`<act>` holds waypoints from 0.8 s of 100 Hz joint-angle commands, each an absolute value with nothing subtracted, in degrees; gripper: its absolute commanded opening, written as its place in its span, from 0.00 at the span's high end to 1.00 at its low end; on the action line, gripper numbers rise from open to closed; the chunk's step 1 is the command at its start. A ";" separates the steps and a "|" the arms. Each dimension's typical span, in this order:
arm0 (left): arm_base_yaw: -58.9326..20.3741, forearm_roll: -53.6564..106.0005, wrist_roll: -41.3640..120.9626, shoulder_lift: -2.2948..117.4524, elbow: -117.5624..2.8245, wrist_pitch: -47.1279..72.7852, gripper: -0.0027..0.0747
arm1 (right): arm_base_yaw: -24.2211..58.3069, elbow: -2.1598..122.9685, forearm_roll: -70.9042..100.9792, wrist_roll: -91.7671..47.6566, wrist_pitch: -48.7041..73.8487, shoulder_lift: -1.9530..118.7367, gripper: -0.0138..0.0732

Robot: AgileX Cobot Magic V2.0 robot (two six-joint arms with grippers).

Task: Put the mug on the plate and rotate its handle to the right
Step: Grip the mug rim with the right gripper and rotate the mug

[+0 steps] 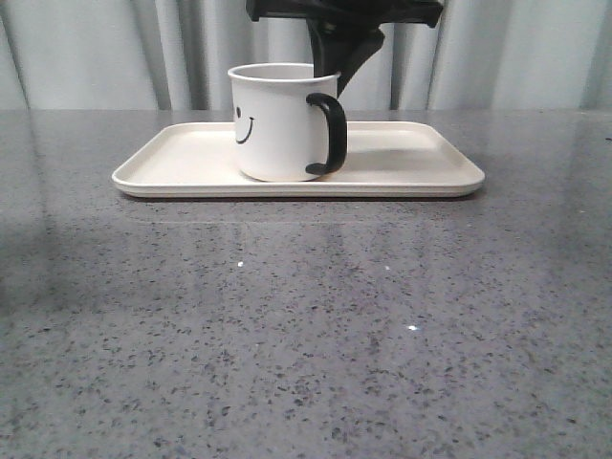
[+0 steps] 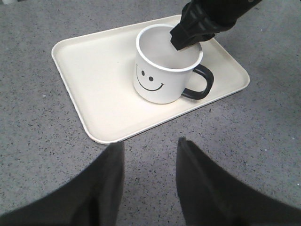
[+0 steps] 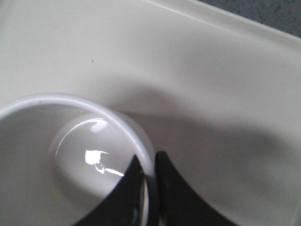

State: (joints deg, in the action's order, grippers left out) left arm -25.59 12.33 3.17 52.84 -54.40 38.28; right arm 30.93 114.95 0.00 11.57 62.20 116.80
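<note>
The white mug point(image 1: 277, 124) with a black smiley face stands upright on the cream plate point(image 1: 182, 158). Its black handle point(image 1: 330, 134) points mostly toward the camera and a little right in the front view. My right gripper point(image 1: 337, 59) comes down from above and is shut on the mug's far rim. One finger is inside the mug point(image 3: 84, 155) and one is outside, over the plate point(image 3: 211, 84). In the left wrist view the mug point(image 2: 162, 80), its handle point(image 2: 201, 84) and the right gripper point(image 2: 188, 37) show on the plate point(image 2: 94, 84). My left gripper point(image 2: 150, 143) hangs open over the bare table, just off the plate's edge.
The plate lies on a grey speckled stone table point(image 1: 306, 325). A pale pleated curtain point(image 1: 96, 57) hangs behind the table's far edge.
</note>
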 commanded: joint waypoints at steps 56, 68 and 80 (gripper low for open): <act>-25.84 13.80 2.80 52.27 -55.91 35.90 0.63 | 28.42 122.90 10.08 -26.11 64.70 113.50 0.92; -25.84 13.80 2.80 52.27 -55.91 36.43 0.63 | 28.01 122.90 11.35 -33.38 66.21 113.50 0.92; -25.84 13.80 2.80 52.27 -55.91 36.57 0.63 | 27.34 122.90 13.26 -39.64 66.52 113.50 0.92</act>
State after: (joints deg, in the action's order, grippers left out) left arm -25.59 12.66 3.17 52.84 -54.40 39.73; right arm 27.99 120.88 10.60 -34.00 68.20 117.25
